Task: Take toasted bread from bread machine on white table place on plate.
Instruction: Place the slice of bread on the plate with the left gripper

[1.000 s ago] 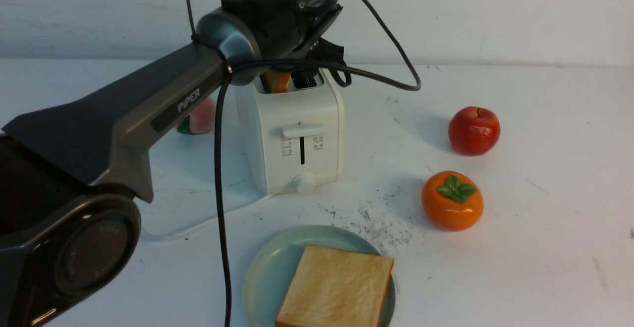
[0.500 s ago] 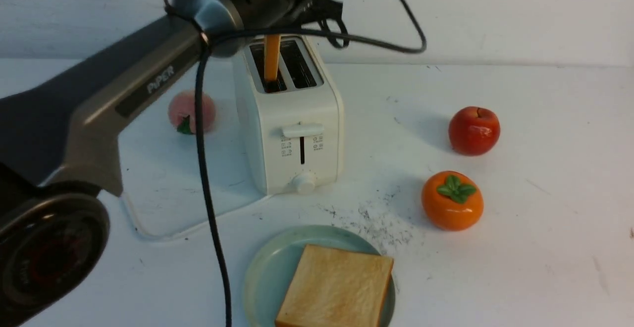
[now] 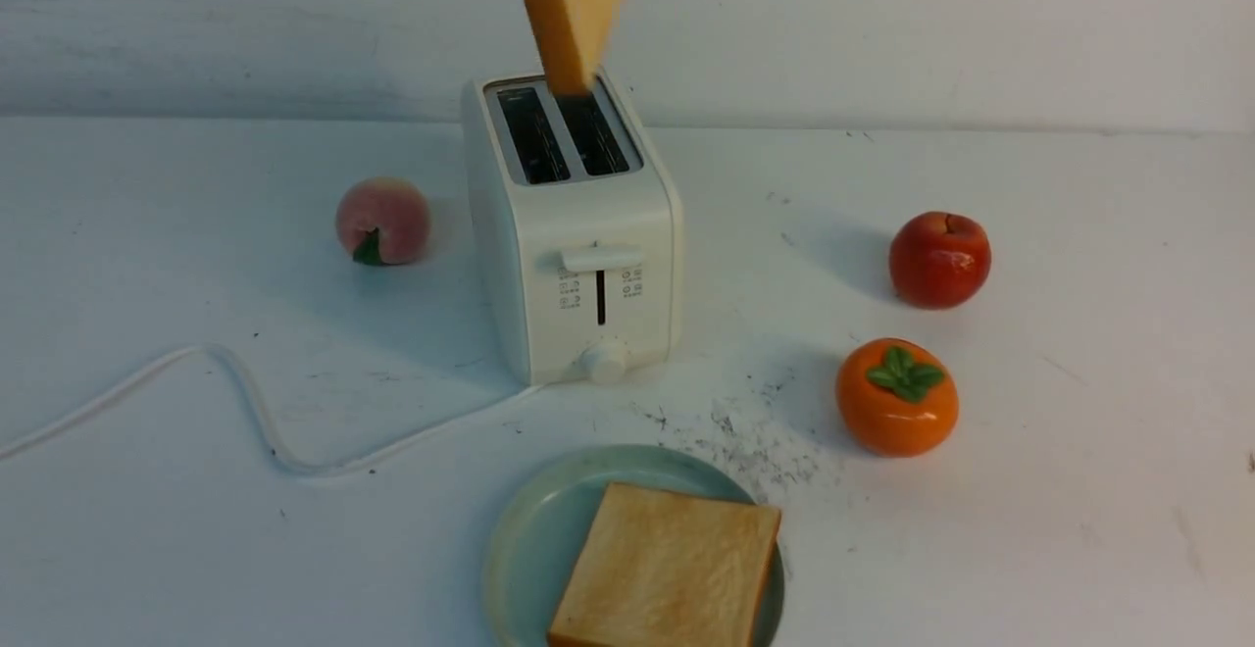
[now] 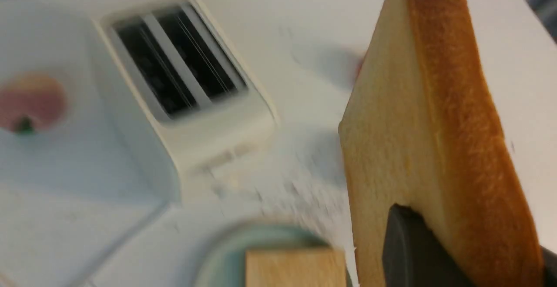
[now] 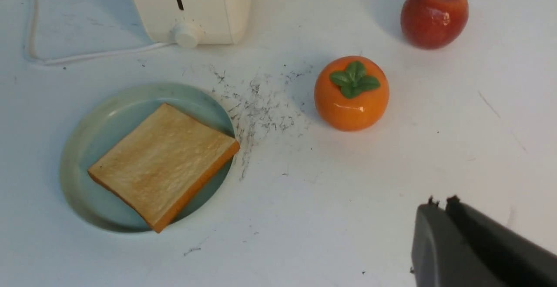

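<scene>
White table, one toaster, two toasts, left claw pinching one, right claw closed

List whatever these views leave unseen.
- Front view: the top edge cuts off the lifted toast and whatever holds it.
- Left wrist view: the toast hides most of the left fingers; motion blur smears the toaster.
- Front view: the bottom edge clips the plate and its slice.
</scene>
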Tool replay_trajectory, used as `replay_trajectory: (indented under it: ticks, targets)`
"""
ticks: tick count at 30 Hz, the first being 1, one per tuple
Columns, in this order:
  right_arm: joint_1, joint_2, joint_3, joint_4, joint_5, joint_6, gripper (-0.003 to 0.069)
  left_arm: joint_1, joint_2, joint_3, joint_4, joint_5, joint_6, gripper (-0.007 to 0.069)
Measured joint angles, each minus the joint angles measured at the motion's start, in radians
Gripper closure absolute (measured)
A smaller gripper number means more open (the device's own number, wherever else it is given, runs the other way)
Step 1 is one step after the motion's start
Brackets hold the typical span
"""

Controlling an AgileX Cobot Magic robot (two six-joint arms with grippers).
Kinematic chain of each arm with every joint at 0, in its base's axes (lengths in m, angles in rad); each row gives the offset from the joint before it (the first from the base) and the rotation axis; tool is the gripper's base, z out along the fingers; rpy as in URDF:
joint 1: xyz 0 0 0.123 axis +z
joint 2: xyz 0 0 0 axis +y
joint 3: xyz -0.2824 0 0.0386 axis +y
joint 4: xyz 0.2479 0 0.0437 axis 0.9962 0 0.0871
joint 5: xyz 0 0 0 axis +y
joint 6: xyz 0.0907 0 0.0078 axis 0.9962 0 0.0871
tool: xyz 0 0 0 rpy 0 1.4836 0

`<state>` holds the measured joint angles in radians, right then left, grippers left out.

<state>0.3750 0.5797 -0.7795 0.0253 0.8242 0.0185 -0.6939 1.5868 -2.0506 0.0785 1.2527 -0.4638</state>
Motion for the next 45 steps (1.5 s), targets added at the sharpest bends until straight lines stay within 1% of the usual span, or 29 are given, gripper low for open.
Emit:
replay_trajectory:
  ticks: [2,3,4,7,9,10,11,12,13,17,19,23,24,25,28,31,32,35,38,45]
  targets:
    - [0.000,0.000,0.000,0.004,0.001,0.000,0.0626,-0.002,-0.027,0.156,-0.093,0.000,0.037,0.0512]
    - [0.000,0.000,0.000,0.004,0.001,0.000,0.0626,-0.003,-0.030,0.188,-0.105,0.000,0.040,0.0512]
    - [0.000,0.000,0.000,0.005,0.005,0.000,0.0624,-0.006,-0.032,0.296,-0.120,0.000,0.038,0.0512]
    - [0.000,0.000,0.000,0.008,0.007,0.000,0.0622,-0.007,-0.026,0.487,-0.094,-0.007,-0.005,0.0512]
    - [0.000,0.000,0.000,0.009,0.008,0.000,0.0620,-0.007,-0.017,0.578,-0.071,-0.058,-0.048,0.0512]
    - [0.000,0.000,0.000,0.009,0.008,0.000,0.0618,-0.007,-0.010,0.643,-0.053,-0.111,-0.071,0.0512]
    - [0.000,0.000,0.000,0.009,0.008,0.000,0.0618,-0.007,-0.001,0.680,-0.042,-0.154,-0.083,0.0512]
    - [0.000,0.000,0.000,0.009,0.008,0.000,0.0617,-0.007,0.001,0.680,-0.042,-0.162,-0.086,0.0512]
    - [0.000,0.000,0.001,0.011,0.008,0.000,0.0618,-0.007,0.021,0.727,-0.019,-0.231,-0.110,0.0512]
    - [0.000,0.000,0.001,0.011,0.008,0.000,0.0616,-0.007,0.060,0.753,0.043,-0.329,-0.172,0.0512]
    - [0.000,0.000,0.001,0.011,0.008,0.000,0.0617,-0.007,0.066,0.754,0.071,-0.355,-0.192,0.0512]
    - [0.000,0.000,0.001,0.011,0.008,0.000,0.0617,-0.021,0.069,0.755,0.189,-0.419,-0.280,0.0512]
    - [0.000,0.000,0.001,0.011,0.008,0.000,0.0617,-0.024,0.069,0.755,0.197,-0.422,-0.280,0.0512]
    - [0.000,0.000,0.001,0.012,0.008,0.000,0.0615,-0.050,0.069,0.755,0.262,-0.439,-0.326,0.0512]
    - [0.000,0.000,0.001,0.012,0.008,0.000,0.0615,-0.111,0.070,0.755,0.371,-0.445,-0.402,0.0512]
    - [0.000,0.000,0.001,0.012,0.008,0.000,0.0613,-0.170,0.083,0.755,0.494,-0.413,-0.472,0.0512]
    - [0.000,0.000,0.001,0.012,0.008,0.000,0.0613,-0.176,0.087,0.755,0.515,-0.398,-0.491,0.0512]
    - [0.000,0.000,0.001,0.012,0.008,0.000,0.0613,-0.179,0.089,0.755,0.522,-0.372,-0.522,0.0512]
    - [0.000,0.000,0.001,0.012,0.008,0.000,0.0610,-0.179,0.089,0.757,0.470,-0.345,-0.520,0.0512]
    - [0.000,0.000,0.001,0.012,0.008,0.000,0.0598,-0.179,0.089,0.817,0.451,-0.424,-0.501,0.0512]
